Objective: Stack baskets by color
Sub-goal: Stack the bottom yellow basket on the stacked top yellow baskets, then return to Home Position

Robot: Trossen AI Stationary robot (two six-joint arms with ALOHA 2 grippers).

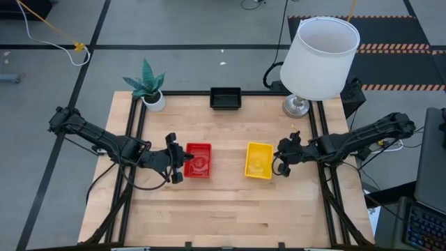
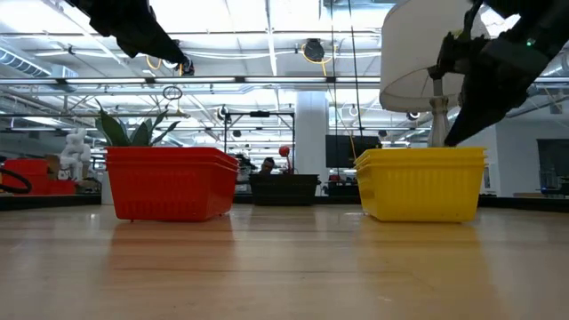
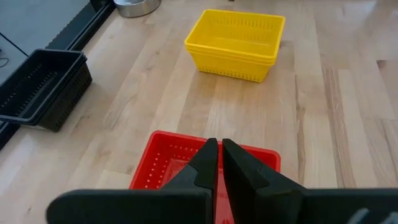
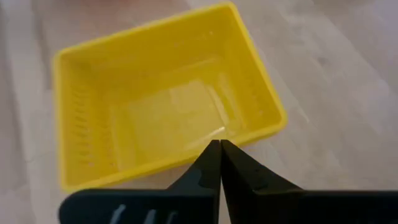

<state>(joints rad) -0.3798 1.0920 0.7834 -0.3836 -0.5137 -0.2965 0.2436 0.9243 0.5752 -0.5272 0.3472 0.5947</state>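
1. The wooden surface carries a white lamp and a potted plant along its far edge.
2. The red baskets sit left of centre, the yellow baskets right of centre, well apart.
3. The black baskets rest at the far edge, between plant and lamp.
4. The left fingers are pressed together, holding nothing, well above the red stack's near rim.
5. The right fingers are likewise closed and empty, above the yellow stack's rim.
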